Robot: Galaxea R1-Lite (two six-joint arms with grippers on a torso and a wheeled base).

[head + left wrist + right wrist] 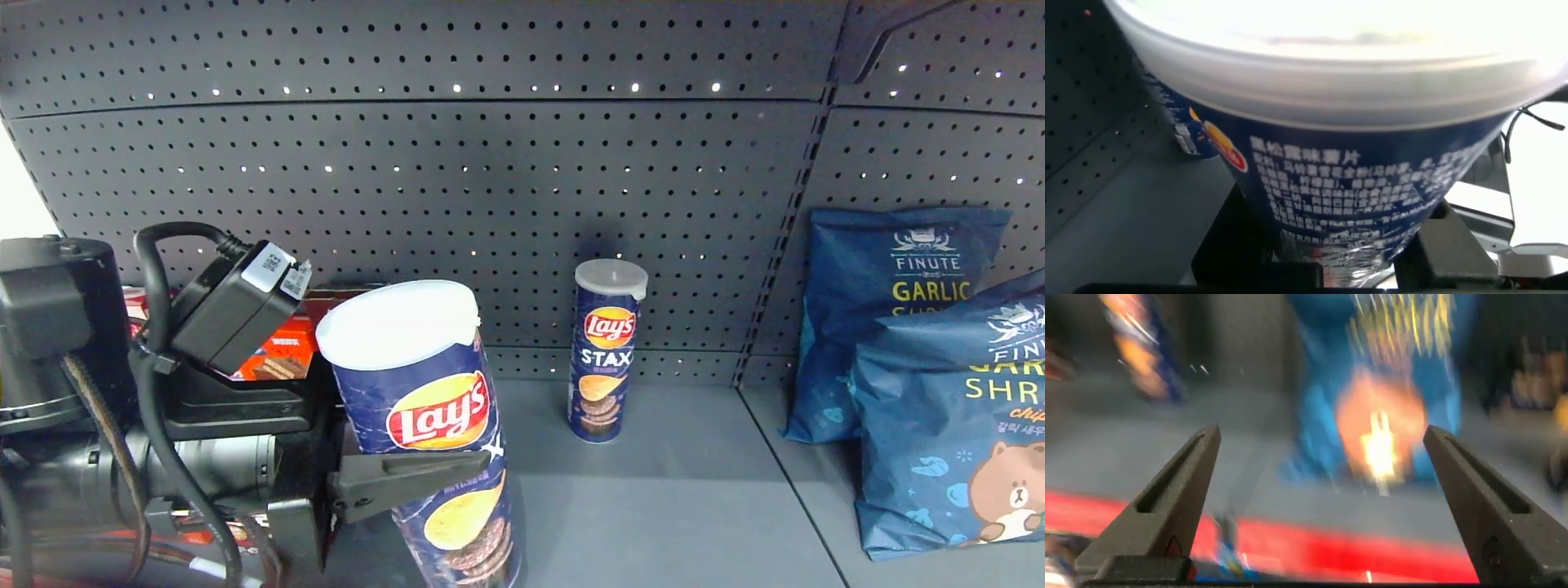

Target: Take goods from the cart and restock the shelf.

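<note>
At front left of the shelf [669, 490], the can [424, 425] leaned, clamped in my left gripper [437, 474]; I could not tell whether its base touched down. Right gripper [1323, 457] hung spread, empty. I judged that releasing at this lean could topple it.

Shelf [653, 490] seen forward and down from the head camera; chip can [424, 408] shared, at close range, with the left wrist view; a blurred blue bag [1372, 400] faced by the right wrist.
</note>
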